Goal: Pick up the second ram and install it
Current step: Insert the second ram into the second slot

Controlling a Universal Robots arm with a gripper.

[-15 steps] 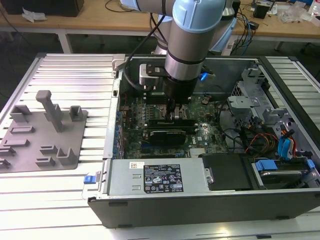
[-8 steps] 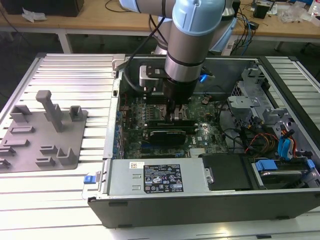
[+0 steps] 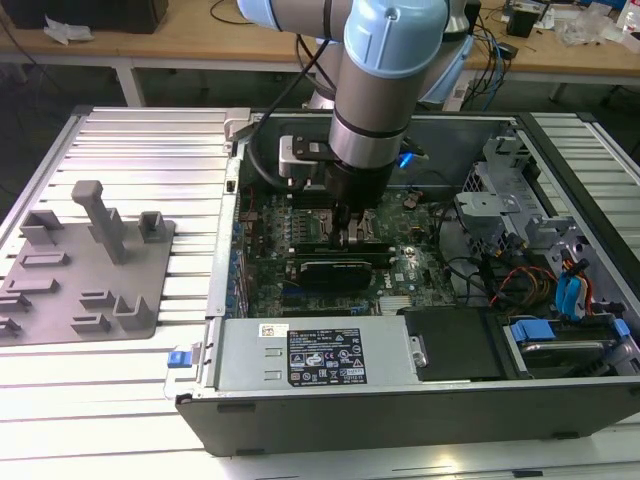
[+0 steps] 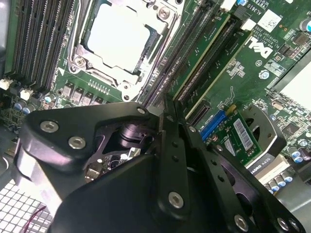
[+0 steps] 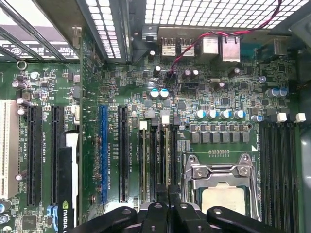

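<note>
Exterior view: hand (image 3: 353, 232), fingers pressed together, over memory slots (image 3: 325, 222) beside black expansion card (image 3: 338, 268).

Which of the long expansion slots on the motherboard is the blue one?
In the first wrist view, the blue slot is third in the row, between two black slots and another black slot, which lies toward the memory slots.

Second ram (image 5: 168, 155): long thin stick, seen edge-on in the first wrist view. Stands upright on its long edge in a memory slot beside the processor socket (image 5: 218, 189), pinched between the tool (image 5: 168, 196) fingertips.
</note>
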